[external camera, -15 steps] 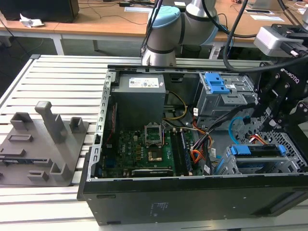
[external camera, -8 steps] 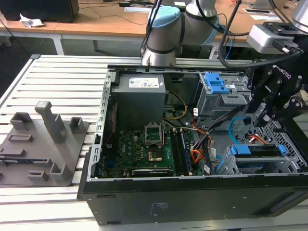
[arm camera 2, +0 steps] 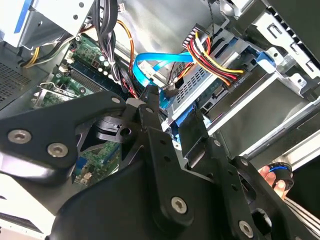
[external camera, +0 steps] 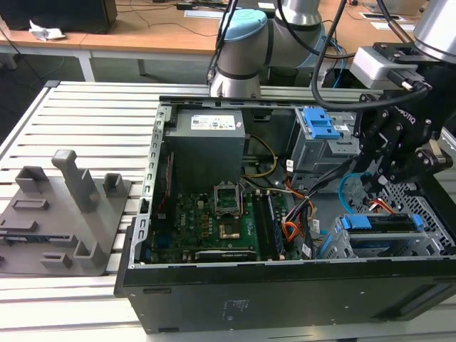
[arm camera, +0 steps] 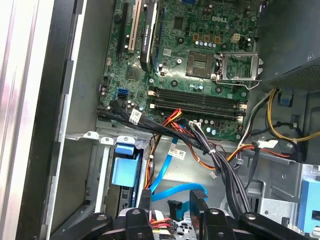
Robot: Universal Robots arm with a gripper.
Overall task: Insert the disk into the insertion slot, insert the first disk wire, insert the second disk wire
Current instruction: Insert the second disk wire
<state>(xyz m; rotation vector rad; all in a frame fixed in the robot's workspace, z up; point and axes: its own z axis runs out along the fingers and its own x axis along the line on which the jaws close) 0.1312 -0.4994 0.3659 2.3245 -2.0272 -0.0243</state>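
Gripper (arm camera 2: 172, 107), jaws spread and empty, hovers at the blue wire (arm camera 2: 165, 56) beside the disk (external camera: 376, 223) seated in its cage (external camera: 431, 246); I judge second-wire step, needing a square, gentle push.

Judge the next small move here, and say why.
Probably close the hand on the blue wire at its connector. The disk already sits in the cage, while that dark connector appears loose between the open fingers, near the disk's rear and not yet plugged in.
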